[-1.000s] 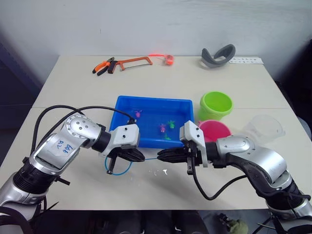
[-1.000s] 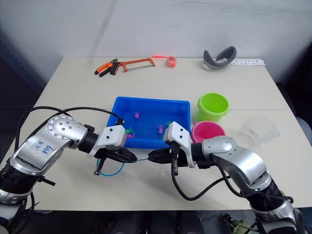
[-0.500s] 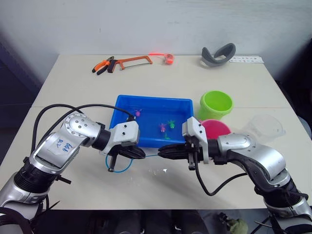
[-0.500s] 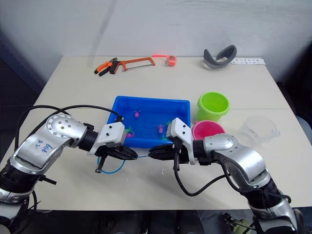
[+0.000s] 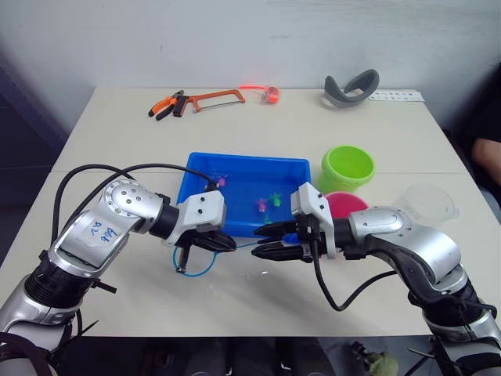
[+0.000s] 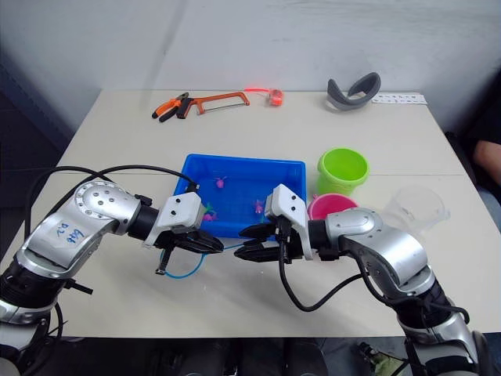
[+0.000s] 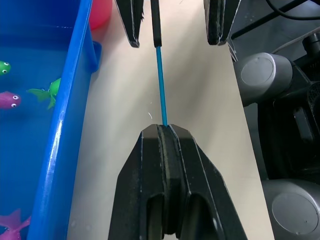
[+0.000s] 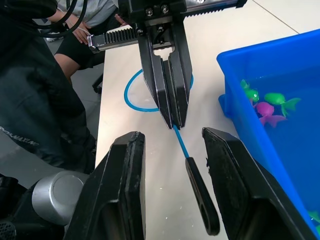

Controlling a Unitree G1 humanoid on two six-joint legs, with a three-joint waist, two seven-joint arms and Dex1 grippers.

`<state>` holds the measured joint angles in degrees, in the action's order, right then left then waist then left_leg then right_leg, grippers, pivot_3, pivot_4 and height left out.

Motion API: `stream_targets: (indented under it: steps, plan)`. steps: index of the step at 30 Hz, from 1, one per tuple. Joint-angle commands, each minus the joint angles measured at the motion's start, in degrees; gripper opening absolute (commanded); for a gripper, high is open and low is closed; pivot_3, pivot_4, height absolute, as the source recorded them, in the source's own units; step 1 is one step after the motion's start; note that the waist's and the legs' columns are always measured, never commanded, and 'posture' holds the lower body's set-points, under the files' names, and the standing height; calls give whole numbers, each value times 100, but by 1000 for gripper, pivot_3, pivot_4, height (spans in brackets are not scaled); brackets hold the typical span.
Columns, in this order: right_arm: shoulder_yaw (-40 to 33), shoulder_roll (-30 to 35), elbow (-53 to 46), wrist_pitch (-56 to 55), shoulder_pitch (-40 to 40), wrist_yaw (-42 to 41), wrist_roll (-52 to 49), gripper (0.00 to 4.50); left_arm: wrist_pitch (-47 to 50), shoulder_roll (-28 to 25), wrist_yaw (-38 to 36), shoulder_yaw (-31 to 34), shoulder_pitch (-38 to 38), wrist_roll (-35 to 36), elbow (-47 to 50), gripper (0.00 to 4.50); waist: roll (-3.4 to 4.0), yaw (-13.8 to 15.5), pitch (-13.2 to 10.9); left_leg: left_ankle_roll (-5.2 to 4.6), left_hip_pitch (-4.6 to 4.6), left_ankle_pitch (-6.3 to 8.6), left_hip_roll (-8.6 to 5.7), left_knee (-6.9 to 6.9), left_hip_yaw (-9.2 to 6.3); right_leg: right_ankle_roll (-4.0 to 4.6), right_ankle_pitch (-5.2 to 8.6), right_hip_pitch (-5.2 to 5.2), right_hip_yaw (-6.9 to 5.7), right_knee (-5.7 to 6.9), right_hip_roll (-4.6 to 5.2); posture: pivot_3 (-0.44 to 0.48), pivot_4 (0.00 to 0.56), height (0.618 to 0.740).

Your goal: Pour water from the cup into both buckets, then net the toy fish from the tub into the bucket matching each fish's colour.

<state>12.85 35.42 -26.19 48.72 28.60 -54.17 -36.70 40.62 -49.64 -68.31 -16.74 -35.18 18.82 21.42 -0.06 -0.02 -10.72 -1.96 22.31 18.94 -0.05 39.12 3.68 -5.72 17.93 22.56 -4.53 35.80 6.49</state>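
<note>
The net's blue hoop (image 5: 192,262) lies low over the table in front of the tub (image 5: 198,168). My left gripper (image 5: 232,245) is shut on the net's thin blue shaft (image 7: 161,80). The net's black handle end (image 8: 201,200) sits between the spread fingers (image 8: 126,190) of my right gripper (image 5: 260,239), which is open and facing the left one. Pink and green toy fish (image 5: 266,204) float in the blue tub. To its right stand the green bucket (image 5: 346,168) and the pink bucket (image 5: 349,205), and the clear cup (image 5: 427,202) is further right.
A hacksaw (image 5: 213,99), orange pliers (image 5: 166,106), a small orange item (image 5: 272,95), a grey curved band (image 5: 351,88) and a white strip (image 5: 395,96) line the far edge. A person's arm (image 5: 490,153) shows at the right edge.
My right gripper's fingers have spread open around the net's black handle, which they held shut before. The left gripper keeps its hold and has lifted slightly.
</note>
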Motion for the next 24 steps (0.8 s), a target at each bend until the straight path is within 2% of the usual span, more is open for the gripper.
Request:
stream_targets:
  steps: [1, 13, 16, 17, 21, 24]
  plan:
    - [-69, -62, -102, -8, -45, 31, -114, 1978, 4, 2, 1, 109, -79, 53, 93, 0, 0, 1, 0, 0, 0, 0, 0, 0, 0, 0, 0, 0, 0, 0, 0, 0, 150, 740]
    - [-22, -165, -9, -88, -153, 61, -31, 1978, 28, 15, -20, 79, -70, 66, 136, 0, 0, 0, 0, 0, 0, -1, -1, 1, 1, 0, 0, 0, 0, 2, -2, 0, 150, 740]
    - [-38, -202, 15, -115, -177, 59, -46, 732, 33, 7, -26, 74, -64, 62, 147, 0, 0, 0, 0, 0, 0, 0, -1, 1, 1, 0, 0, 0, 0, 2, -2, 0, 150, 740]
    - [-35, -206, 23, -130, -185, 50, -41, 185, 31, 3, -28, 75, -61, 59, 149, 0, 0, 0, 0, 0, 0, -1, -1, 1, 1, 0, 0, 0, 0, 2, -2, 0, 150, 740]
    - [1, -190, 44, -189, -199, -3, -13, 77, 47, -27, -67, 90, -32, 90, 172, 0, 0, 0, 0, 0, -1, -1, -1, 1, 1, 0, 0, 0, 1, 3, -2, 0, 150, 740]
    - [18, -173, 62, -316, -190, -73, 49, 77, 53, 125, 167, 339, -38, 158, 106, 0, 0, 0, 0, 0, -1, -1, -2, 1, 1, -1, 0, 0, 1, 3, -2, 0, 150, 740]
